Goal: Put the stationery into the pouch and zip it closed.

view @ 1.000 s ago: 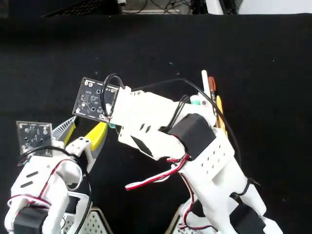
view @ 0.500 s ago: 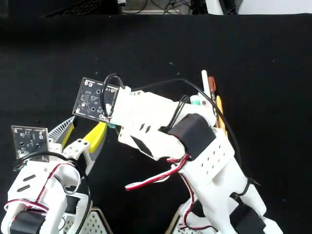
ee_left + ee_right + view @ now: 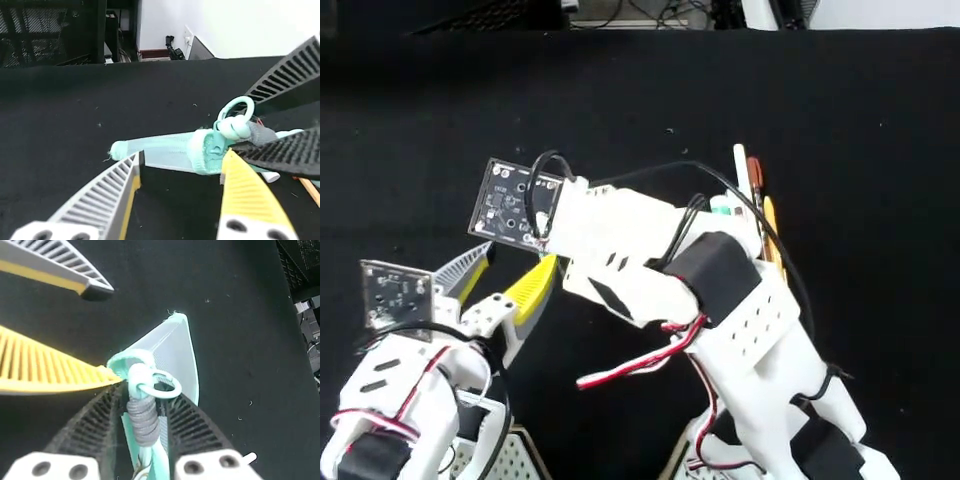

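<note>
The left gripper (image 3: 517,258) stood spread, its yellow fingertip just beside the zip end of the mint pouch (image 3: 160,150), which stretched across ahead of both fingers. The right gripper (image 3: 145,407) pinched the pouch at its zip pull (image 3: 239,107). Farther back, pens (image 3: 757,195) lay on the black table (image 3: 620,90) beside the right arm.
</note>
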Controlling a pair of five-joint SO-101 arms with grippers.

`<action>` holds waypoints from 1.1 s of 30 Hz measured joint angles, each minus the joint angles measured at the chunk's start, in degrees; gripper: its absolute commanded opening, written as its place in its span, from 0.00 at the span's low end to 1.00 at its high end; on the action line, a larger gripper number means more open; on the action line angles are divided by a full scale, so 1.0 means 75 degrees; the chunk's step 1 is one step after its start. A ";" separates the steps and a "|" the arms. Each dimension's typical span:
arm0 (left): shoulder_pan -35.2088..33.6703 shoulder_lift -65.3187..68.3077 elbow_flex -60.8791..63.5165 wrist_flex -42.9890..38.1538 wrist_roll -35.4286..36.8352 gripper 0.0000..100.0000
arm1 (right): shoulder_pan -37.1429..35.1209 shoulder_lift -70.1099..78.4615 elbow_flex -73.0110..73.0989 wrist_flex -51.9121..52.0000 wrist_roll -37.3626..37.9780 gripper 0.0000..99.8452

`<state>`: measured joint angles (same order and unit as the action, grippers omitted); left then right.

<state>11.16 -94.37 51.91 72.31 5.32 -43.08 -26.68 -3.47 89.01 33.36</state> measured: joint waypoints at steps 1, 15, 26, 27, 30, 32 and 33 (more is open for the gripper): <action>0.0035 0.0000 0.0105 -0.0117 0.0000 0.27 | 0.0012 0.0000 0.0000 0.0000 0.0000 0.01; -0.0234 0.0000 0.0504 -0.0633 -0.0023 0.25 | -0.0012 0.0000 0.0141 -0.0012 0.0012 0.01; -0.0293 0.0012 0.0504 -0.0621 -0.0586 0.02 | -0.0023 0.0000 0.0141 -0.0012 0.0070 0.01; -0.0293 0.0012 0.0504 -0.0621 -0.0738 0.03 | -0.0023 0.0000 0.0141 -0.0012 0.0152 0.01; -0.0293 0.0012 0.0504 -0.0586 -0.0867 0.03 | -0.0035 0.0000 0.0141 -0.0012 0.0234 0.01; -0.0293 0.0012 0.0504 -0.0586 -0.0903 0.03 | 0.0047 0.0000 0.0141 -0.0012 0.0234 0.01; -0.0293 0.0012 0.0504 -0.0586 -0.0903 0.03 | 0.0152 0.0000 0.0141 -0.0012 0.0234 0.01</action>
<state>8.97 -94.29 55.69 67.91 -1.45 -41.93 -26.68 -2.42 88.92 35.12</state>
